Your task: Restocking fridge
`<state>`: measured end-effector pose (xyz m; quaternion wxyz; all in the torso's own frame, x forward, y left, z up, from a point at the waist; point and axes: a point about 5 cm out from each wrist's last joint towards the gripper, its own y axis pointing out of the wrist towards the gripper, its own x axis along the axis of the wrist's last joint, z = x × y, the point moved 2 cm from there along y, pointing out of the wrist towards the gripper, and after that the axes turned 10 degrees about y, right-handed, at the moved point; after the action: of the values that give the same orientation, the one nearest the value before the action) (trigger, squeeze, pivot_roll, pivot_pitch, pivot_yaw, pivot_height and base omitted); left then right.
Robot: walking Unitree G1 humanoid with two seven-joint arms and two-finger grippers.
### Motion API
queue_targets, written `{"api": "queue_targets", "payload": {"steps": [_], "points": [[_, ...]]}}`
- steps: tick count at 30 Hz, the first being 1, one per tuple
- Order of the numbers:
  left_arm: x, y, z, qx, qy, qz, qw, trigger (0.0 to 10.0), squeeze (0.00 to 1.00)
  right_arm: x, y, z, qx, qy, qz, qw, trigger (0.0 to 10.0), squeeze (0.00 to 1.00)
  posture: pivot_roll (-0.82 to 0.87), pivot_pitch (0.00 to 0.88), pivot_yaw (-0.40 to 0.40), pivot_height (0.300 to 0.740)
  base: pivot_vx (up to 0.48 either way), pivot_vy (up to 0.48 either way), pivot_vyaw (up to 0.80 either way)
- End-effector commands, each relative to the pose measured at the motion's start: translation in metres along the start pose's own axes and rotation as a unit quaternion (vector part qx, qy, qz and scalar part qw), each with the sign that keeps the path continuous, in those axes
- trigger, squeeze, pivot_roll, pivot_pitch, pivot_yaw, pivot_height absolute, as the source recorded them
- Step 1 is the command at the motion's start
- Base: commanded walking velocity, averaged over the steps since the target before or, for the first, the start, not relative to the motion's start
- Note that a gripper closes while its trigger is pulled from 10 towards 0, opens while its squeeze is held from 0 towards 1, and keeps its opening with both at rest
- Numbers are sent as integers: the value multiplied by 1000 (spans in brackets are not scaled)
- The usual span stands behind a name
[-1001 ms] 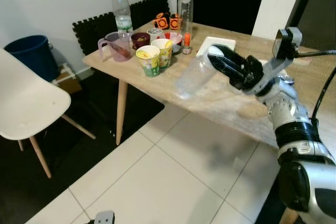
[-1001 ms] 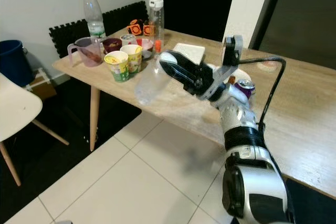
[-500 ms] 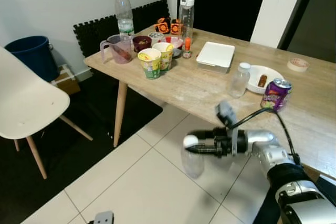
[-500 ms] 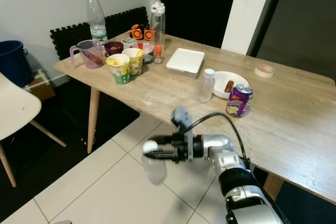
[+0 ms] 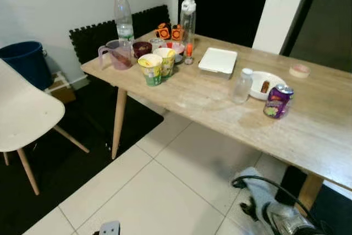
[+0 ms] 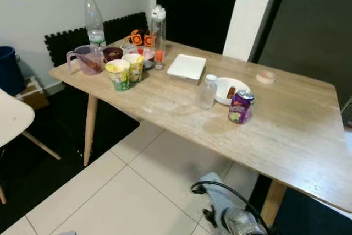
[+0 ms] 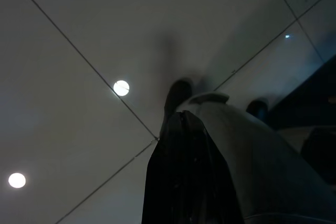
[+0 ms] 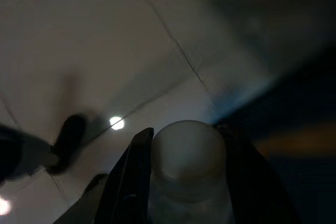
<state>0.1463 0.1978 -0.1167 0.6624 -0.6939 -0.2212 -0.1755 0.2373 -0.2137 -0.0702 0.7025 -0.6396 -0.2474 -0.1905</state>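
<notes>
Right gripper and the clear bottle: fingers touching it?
Touching. In the right wrist view the two black fingers of the right gripper press against both sides of the clear bottle, just under its white cap, with no gap.

worktop (image 5: 308, 130): pale matt wood grain | floor (image 5: 148, 196): glossy white tiles | can (image 5: 276, 102): shiny purple metal | chair (image 5: 22, 116): smooth white plastic

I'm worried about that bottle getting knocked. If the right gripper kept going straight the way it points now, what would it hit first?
Most likely the tiled floor. The right gripper, shut on the capped bottle, points down at it, though depth is unclear.
</notes>
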Motion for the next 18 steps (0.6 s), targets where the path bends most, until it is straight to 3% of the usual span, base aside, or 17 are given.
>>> {"api": "queue_targets", "payload": {"steps": [1,3,5,9,12,18], "points": [[-7,-1,-3,-9,4,14,1000,10000,0,-23,-3,-4,-18,38,26,999,10000,0,-28,0,23,740,0,0,0],[-7,-1,-3,-9,4,14,1000,10000,0,-23,-3,-4,-18,38,26,999,10000,0,-28,0,23,740,0,0,0],[-12,-2,0,-5,15,26,1000,10000,0,-71,-13,-11,-53,65,80,993,10000,0,-29,0,26,740,0,0,0],[-3,0,2,-4,25,17,1000,10000,0,-97,-20,-13,-79,80,112,987,10000,0,-36,0,31,740,0,0,-597],[10,3,0,-9,37,3,999,10000,0,-100,-21,-13,-91,85,115,986,10000,0,-38,0,33,740,0,0,-796],[12,4,-5,-15,41,4,999,10000,0,-86,-17,-15,-88,57,104,989,10000,0,-44,0,32,740,0,0,-788]]}}
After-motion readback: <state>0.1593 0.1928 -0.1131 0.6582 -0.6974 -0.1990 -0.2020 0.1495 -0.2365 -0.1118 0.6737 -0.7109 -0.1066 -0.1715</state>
